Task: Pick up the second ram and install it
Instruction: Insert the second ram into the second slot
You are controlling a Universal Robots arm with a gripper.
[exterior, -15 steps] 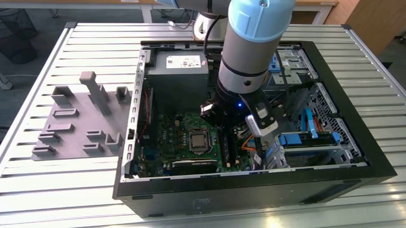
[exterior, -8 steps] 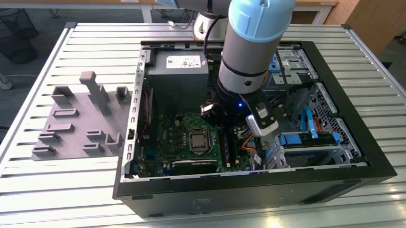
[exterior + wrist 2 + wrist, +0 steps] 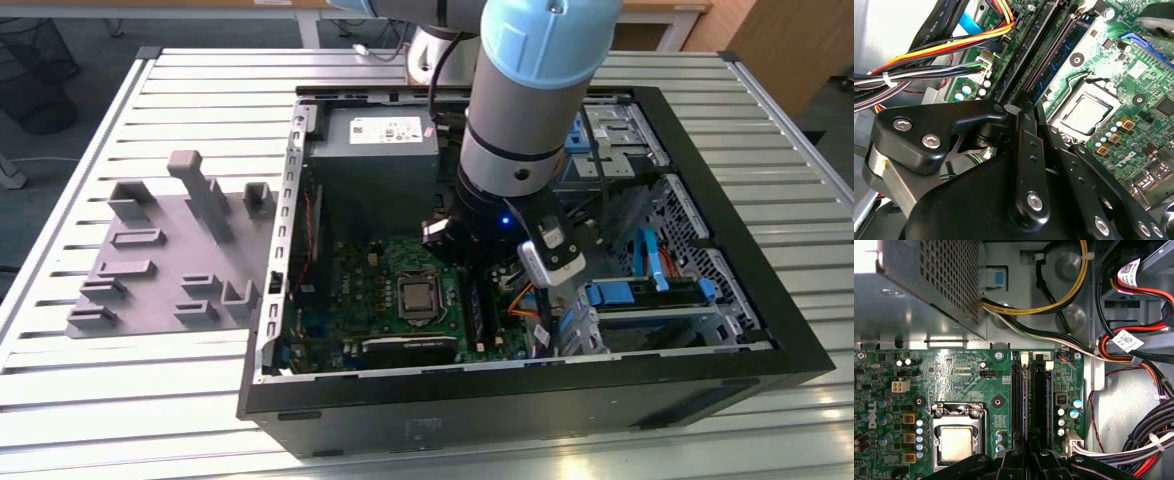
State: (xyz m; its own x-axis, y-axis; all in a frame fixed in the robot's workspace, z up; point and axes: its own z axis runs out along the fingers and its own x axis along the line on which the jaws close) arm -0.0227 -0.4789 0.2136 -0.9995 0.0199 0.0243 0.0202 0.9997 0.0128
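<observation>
The second ram [image 3: 1025, 400] is a thin blue-green board with small dark chips [image 3: 1046, 72]. It stands on edge in the long black slot nearest the processor socket [image 3: 956, 442]. My gripper [image 3: 1029, 442] is low over the motherboard inside the open computer case [image 3: 747, 250]. Its black fingers [image 3: 1024, 130] are closed together over the ram's top edge near the middle of its length. A second black slot [image 3: 1040, 400] runs parallel just beside it. In the exterior view the arm [image 3: 514, 150] reaches down into the case and hides the fingers.
The metal power supply [image 3: 374, 150] sits at the case's far end. Bundled cables [image 3: 1134, 350] hang close beside the slots. Grey metal drive bays [image 3: 654, 290] with blue clips stand in the case's right part in the exterior view. A grey holder tray [image 3: 160, 260] lies on the slatted table at the exterior view's left.
</observation>
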